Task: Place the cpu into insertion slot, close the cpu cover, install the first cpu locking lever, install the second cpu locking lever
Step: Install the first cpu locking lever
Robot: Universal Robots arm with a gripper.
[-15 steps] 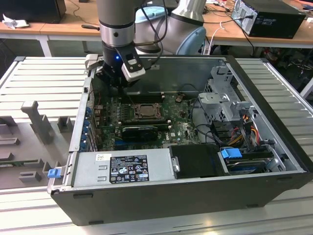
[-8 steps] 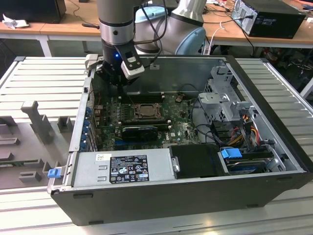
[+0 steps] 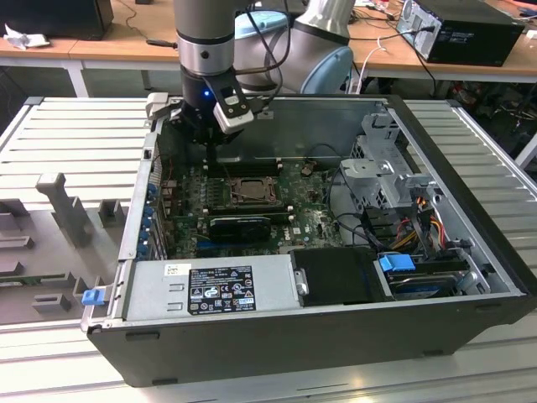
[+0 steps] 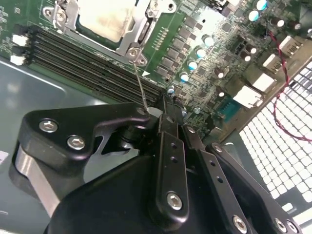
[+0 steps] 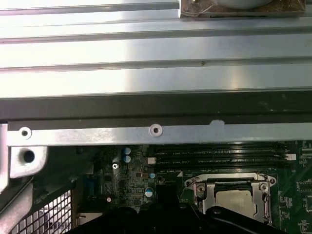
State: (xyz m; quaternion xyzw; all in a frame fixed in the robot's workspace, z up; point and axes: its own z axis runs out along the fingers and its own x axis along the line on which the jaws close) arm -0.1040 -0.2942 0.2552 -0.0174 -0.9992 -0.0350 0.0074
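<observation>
A computer case [image 3: 294, 336] lies open on a ribbed grey metal surface [image 3: 75, 126] whose long bright ridges also run across the first wrist view, beyond the case's wall. On that surface, at the exterior view's left, stand several grey fixture blocks [image 3: 63, 206], and a small blue clip [image 3: 92, 295] sits at the case's near corner. Behind the surface are wooden desks [image 3: 109, 46] with a dark box [image 3: 59, 17] and crumpled paper [image 3: 21, 38] at the exterior view's left and another computer [image 3: 470, 29] at its right, cables trailing between them. Inside the case the green motherboard [image 3: 310, 218] carries the insertion slot [image 3: 228, 191], and the cpu [image 4: 105, 19] rests in it, its pale metal top showing through the window of the cpu cover [image 5: 226, 180], which lies flat over the chip. Black memory slots [image 4: 87, 66] run just beside the socket. The arm reaches down at the far side of the case, and its end effector [image 4: 165, 106] is clenched, the black fingers [image 4: 168, 146] drawn together. A thin wire locking lever [image 4: 140, 85] slants from the socket's corner to those fingertips; whether it is pinched between them cannot be told. A power supply [image 3: 214, 285] and a drive cage [image 3: 386, 159] fill the case's near and right parts.
</observation>
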